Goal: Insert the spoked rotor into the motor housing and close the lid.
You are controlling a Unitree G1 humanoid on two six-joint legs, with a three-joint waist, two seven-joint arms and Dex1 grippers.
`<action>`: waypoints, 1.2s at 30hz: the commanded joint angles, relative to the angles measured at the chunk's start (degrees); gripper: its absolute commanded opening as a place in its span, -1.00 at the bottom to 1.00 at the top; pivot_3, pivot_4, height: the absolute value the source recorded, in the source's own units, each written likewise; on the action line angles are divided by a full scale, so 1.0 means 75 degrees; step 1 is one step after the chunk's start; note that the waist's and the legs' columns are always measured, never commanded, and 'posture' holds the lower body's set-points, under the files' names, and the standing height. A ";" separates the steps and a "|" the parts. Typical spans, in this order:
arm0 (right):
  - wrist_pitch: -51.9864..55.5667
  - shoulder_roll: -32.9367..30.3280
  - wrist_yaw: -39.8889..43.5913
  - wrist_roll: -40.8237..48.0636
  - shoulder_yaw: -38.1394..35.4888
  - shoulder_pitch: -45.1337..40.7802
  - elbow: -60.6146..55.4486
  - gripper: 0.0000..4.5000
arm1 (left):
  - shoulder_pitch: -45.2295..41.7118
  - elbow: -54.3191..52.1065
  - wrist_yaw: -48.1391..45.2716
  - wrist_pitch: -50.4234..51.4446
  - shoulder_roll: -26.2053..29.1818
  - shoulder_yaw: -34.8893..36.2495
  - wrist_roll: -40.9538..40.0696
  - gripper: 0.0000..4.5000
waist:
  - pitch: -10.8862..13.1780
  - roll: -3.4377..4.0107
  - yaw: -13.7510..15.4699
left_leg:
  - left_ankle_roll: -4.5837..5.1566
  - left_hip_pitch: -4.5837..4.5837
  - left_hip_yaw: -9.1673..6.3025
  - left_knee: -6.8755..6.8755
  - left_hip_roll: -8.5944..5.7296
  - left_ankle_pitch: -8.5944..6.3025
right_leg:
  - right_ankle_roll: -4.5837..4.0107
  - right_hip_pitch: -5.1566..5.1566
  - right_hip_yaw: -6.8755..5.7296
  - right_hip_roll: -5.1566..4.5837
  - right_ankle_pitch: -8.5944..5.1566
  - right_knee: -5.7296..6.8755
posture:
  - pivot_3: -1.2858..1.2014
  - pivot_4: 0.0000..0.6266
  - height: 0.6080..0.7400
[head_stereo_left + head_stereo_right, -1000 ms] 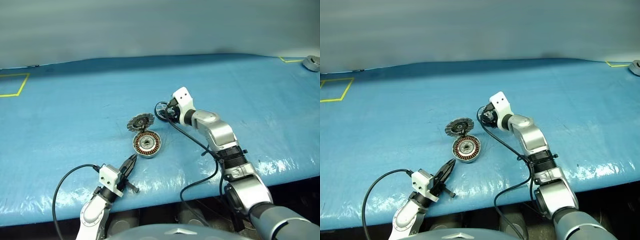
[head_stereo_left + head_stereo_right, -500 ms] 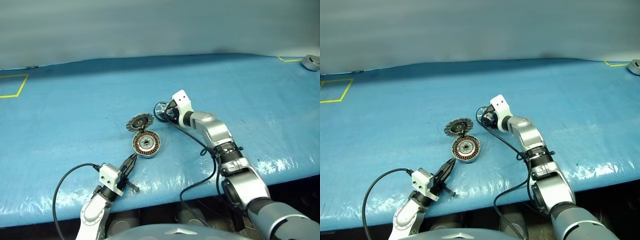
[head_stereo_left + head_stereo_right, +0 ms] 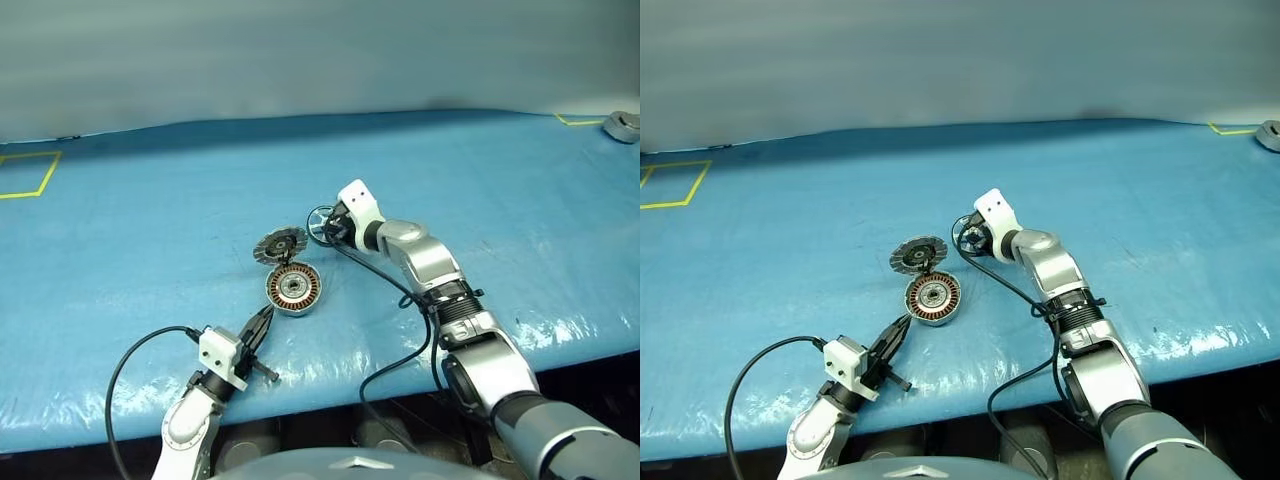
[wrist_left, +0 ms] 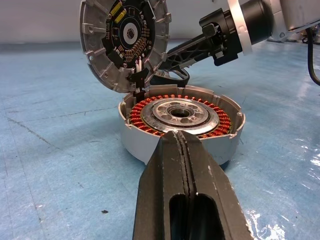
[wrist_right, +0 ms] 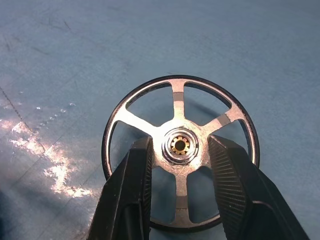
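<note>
1. The blue desk (image 3: 120, 260) carries three motor parts near its middle; yellow tape corners (image 3: 30, 172) mark its far left and far right edges.
2. The motor housing (image 3: 293, 288) lies flat on the desk, open side up; its ring of copper-orange windings and its silver central hub show plainly in the left wrist view.
3. The lid (image 3: 281, 244) stands tilted up at the far edge of the housing, touching its rim; its inner face, with a dark circuit board and short wires, turns toward the left gripper.
4. The spoked rotor (image 5: 180, 150) lies flat on the desk to the right of the lid, just beside it and apart from the housing; the rim is dark, the six spokes and hub are bright silver.
5. The right gripper (image 5: 179, 187) reaches down over the rotor from the near right; its jaws stand partly apart, one black finger on each side of the hub, over the spokes; whether the pads (image 5: 131, 185) touch the rotor cannot be told; the rotor is not lifted.
6. The left gripper (image 4: 186, 165) rests low near the desk's front edge, pointing at the housing and just short of it; its jaws are pressed together and hold nothing.
7. A grey object (image 3: 622, 124) sits at the far right corner of the desk.
</note>
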 commanded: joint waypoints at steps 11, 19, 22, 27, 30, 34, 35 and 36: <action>0.2696 -0.0902 -0.0190 -0.0268 0.0503 0.2142 -0.3620 -0.41 | 0.0087 -0.0411 0.0070 0.0049 0.0015 -0.0120 0.0017 -1.00 | -0.0024 0.0006 0.0121 | 0.0001 -0.0003 -0.0013 0.0000 -0.0002 -0.0001 | 0.0002 0.0008 -0.0014 -0.0005 -0.0004 -0.0008 | 0.03 -0.52 1.00; 0.5174 -0.1550 -0.0270 0.0372 0.0571 0.3761 -0.6890 -0.41 | 0.0128 -0.0404 0.0064 0.0063 0.0052 -0.0130 -0.0030 -1.00 | -0.0061 -0.0007 0.0144 | 0.0003 -0.0007 -0.0024 0.0002 -0.0002 -0.0003 | 0.0043 0.0016 -0.0024 -0.0010 -0.0031 -0.0016 | 0.03 -0.52 1.00; 0.5859 -0.1763 -0.0274 0.0663 0.0647 0.4078 -0.7594 -0.41 | 0.0121 -0.0352 0.0006 0.0086 0.0062 -0.0149 -0.0079 -1.00 | -0.0073 -0.0018 0.0142 | 0.0003 -0.0006 -0.0025 0.0001 -0.0001 -0.0004 | 0.0044 0.0017 -0.0026 -0.0010 -0.0033 -0.0016 | 0.03 -0.52 1.00; 0.6258 -0.2015 -0.0337 0.0940 0.0866 0.4139 -0.7659 -0.41 | 0.0085 -0.0299 -0.0083 0.0111 0.0047 -0.0180 -0.0085 -1.00 | -0.0088 -0.0040 0.0136 | 0.0003 0.0000 -0.0031 0.0005 0.0001 -0.0004 | 0.0051 0.0015 -0.0035 -0.0009 -0.0040 -0.0018 | 0.03 -0.52 1.00; 0.6343 -0.2117 -0.0376 0.1014 0.1003 0.4051 -0.7473 -0.41 | 0.0061 -0.0241 -0.0090 0.0082 0.0025 -0.0159 -0.0084 -1.00 | -0.0096 -0.0051 0.0143 | 0.0003 0.0003 -0.0039 0.0005 0.0001 -0.0004 | 0.0052 0.0016 -0.0044 -0.0010 -0.0042 -0.0022 | 0.03 -0.52 1.00; 0.6319 -0.2152 -0.0391 0.1120 0.1145 0.3921 -0.7205 -0.41 | 0.0083 -0.0197 -0.0053 0.0028 0.0004 -0.0119 -0.0079 -1.00 | -0.0112 -0.0073 0.0139 | 0.0003 0.0004 -0.0043 0.0004 0.0001 -0.0004 | 0.0053 0.0016 -0.0049 -0.0011 -0.0042 -0.0027 | 0.03 -0.52 1.00; 0.6277 -0.2139 -0.0405 0.1122 0.1169 0.3899 -0.7125 -0.41 | 0.0092 -0.0193 -0.0038 0.0019 -0.0006 -0.0113 -0.0076 -1.00 | -0.0116 -0.0078 0.0139 | 0.0003 0.0005 -0.0045 0.0004 0.0001 -0.0004 | 0.0053 0.0017 -0.0050 -0.0011 -0.0042 -0.0027 | 0.03 -0.52 1.00; 0.6247 -0.2156 -0.0403 0.1130 0.1217 0.3865 -0.7069 -0.41 | 0.0098 -0.0188 -0.0026 0.0011 -0.0015 -0.0108 -0.0073 -1.00 | -0.0121 -0.0086 0.0138 | 0.0003 0.0011 -0.0045 0.0004 0.0002 -0.0004 | 0.0053 0.0017 -0.0050 -0.0011 -0.0042 -0.0028 | 0.03 -0.52 1.00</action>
